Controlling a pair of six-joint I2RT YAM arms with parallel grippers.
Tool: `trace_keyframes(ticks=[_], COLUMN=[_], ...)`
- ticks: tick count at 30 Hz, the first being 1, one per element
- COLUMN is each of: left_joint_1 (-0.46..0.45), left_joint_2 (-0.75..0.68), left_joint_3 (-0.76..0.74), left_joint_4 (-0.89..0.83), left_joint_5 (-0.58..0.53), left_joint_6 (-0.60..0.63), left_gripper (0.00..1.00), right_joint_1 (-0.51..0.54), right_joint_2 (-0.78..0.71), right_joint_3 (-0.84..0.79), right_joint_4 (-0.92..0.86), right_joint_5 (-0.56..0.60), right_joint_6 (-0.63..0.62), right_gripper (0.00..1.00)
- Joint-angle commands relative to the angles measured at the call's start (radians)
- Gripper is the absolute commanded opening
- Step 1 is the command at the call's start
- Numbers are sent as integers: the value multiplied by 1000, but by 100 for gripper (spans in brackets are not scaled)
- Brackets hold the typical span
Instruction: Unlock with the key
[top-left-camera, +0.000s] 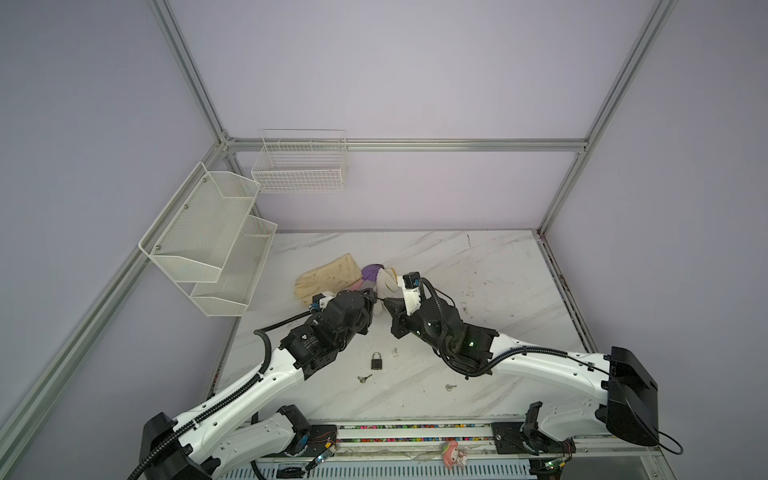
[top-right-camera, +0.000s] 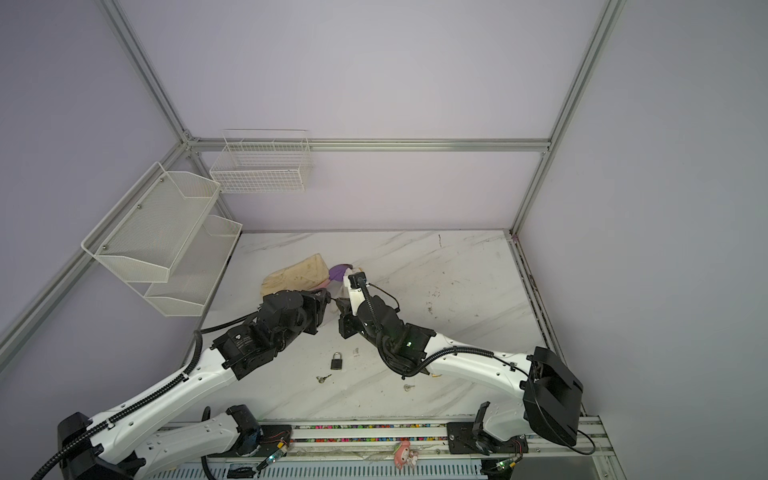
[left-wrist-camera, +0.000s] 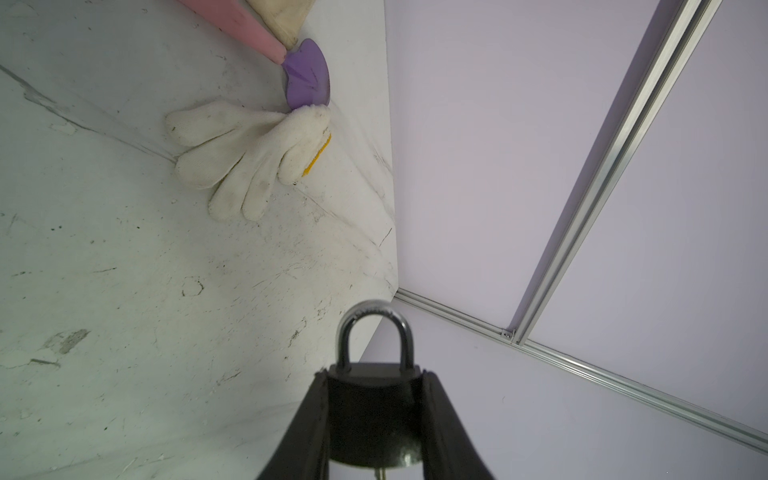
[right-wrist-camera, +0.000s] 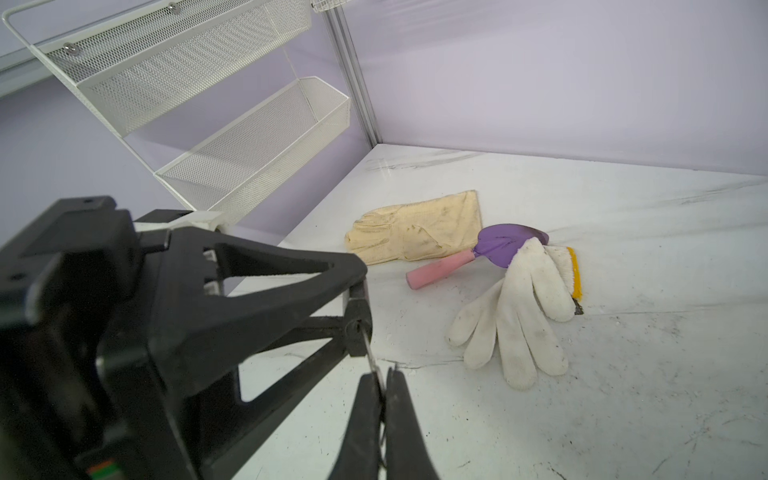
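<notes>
My left gripper (left-wrist-camera: 374, 376) is shut on a dark padlock (left-wrist-camera: 374, 411), gripping the body by its sides, and the silver shackle (left-wrist-camera: 372, 320) sticks out past the fingertips. My right gripper (right-wrist-camera: 383, 376) is shut on a thin silver key (right-wrist-camera: 368, 350). The key's blade reaches the underside of the padlock (right-wrist-camera: 358, 318); a brass tip (left-wrist-camera: 380, 473) shows there. How deep it sits I cannot tell. In both top views the left gripper (top-left-camera: 371, 297) (top-right-camera: 325, 297) and the right gripper (top-left-camera: 385, 300) (top-right-camera: 338, 302) meet tip to tip above the table's middle.
A second padlock (top-left-camera: 376, 360) lies on the marble table (top-left-camera: 498, 291) with two loose keys (top-left-camera: 364, 378) (top-left-camera: 451, 387) nearby. Behind the grippers lie a yellow glove (right-wrist-camera: 415, 230), a white glove (right-wrist-camera: 515, 316) and a purple trowel (right-wrist-camera: 503, 245). Mesh shelves (top-left-camera: 208, 245) and a wire basket (top-left-camera: 301, 166) hang at the back left.
</notes>
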Motion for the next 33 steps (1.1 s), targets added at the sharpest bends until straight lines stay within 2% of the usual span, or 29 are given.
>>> trace_keyframes(ticks=[1,14,17,23,27,29,31,33], left_joint_1=[-11,-12,-13,-34,-48,-53,-62,-69], left_joint_2=[-16,1,4,45,93,105,105,105], left_joint_3=[1,-15,-11,50,84,102,118,125], left_joint_4=[95,140,150,180,215,218,201,199], left_joint_5=[33,56,66,135,194,201,183,181], left_joint_6=[-5,-24,-23,-3,-1,23,47,60], left_gripper=[0,0,0,0,0,0,0,0], right_joint_1=[-8,-8,-8,-8,-8,-7,-8,-33], right_joint_2=[17,0,15,80,97,123,144,120], right_joint_3=[7,-10,-34,-49,-67,-39,-9,-19], right_joint_4=[27,102,135,204,361,348,313,331], right_joint_5=[15,-85,-66,47,-58,-53,-42,-118], right_joint_6=[8,-11,-15,-42,-145,-188,-184,-129], right_gripper=[0,0,0,0,0,0,0,0])
